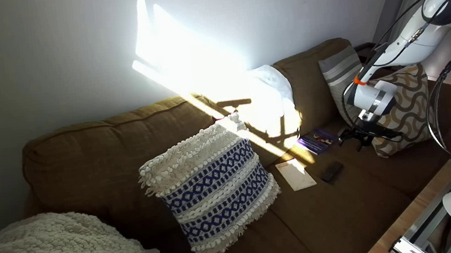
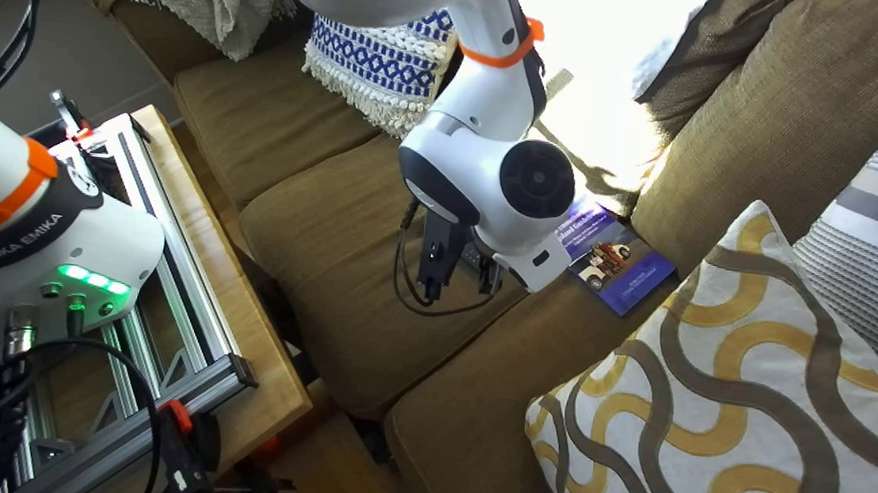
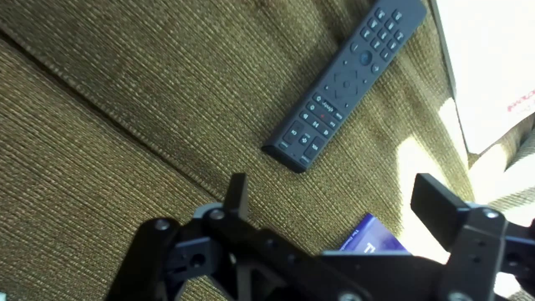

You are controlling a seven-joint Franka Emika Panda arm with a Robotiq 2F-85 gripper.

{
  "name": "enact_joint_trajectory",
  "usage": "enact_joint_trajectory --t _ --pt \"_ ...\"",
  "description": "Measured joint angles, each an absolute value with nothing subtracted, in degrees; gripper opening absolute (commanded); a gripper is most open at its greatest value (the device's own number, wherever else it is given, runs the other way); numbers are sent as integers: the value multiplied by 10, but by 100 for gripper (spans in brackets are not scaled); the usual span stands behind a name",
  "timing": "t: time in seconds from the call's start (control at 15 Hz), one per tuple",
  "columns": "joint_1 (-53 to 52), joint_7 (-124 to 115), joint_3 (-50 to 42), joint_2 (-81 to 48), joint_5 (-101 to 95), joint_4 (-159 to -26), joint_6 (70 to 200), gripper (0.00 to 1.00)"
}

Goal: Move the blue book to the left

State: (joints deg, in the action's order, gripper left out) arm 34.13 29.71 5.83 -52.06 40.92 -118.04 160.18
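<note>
The blue book lies flat on the brown couch seat, near the backrest, in both exterior views (image 1: 317, 140) (image 2: 618, 268). Its cover is blue-purple with pale patches and a picture. The arm hides part of it in an exterior view. Only one corner of the book (image 3: 373, 237) shows in the wrist view, with the gripper body hiding the rest. My gripper (image 3: 334, 196) is open and empty, its fingers wide apart above the seat. The gripper also shows in both exterior views (image 1: 351, 142) (image 2: 461, 284), beside the book and apart from it.
A black remote (image 3: 342, 90) and a white booklet (image 1: 297, 174) lie on the seat near the book. A blue-and-white knitted pillow (image 1: 220, 190) leans on the backrest. A patterned cushion (image 2: 734, 415) lies beyond the book. The robot's wooden table (image 2: 267, 398) stands before the couch.
</note>
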Motion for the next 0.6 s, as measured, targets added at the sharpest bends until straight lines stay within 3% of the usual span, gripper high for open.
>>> enact_joint_trajectory --t 0.6 --pt "354 289 69 -556 398 -1139 1602 100"
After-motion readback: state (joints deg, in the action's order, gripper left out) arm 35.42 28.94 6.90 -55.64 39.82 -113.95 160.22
